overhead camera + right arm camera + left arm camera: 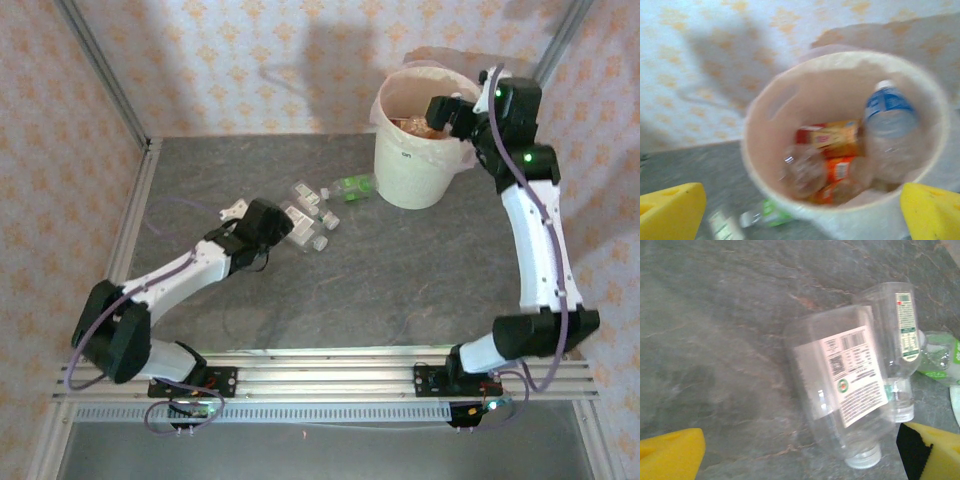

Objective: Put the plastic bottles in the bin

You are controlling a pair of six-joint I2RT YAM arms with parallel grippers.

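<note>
Left pincer [802, 440] wide open, empty. Clear bottle [840, 385] just ahead, nearer my right finger, cap toward me, long axis seemingly along my reach

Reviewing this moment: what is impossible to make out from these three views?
Right wrist view: blurred, so the bottles in the bin cannot be counted or their labels read past the bin rim.
Top external view: the right end effector covers part of the bin's inside.
Left wrist view: the green-labelled bottle is cut off by the right edge; print on the clear bottles is too small to read.
</note>
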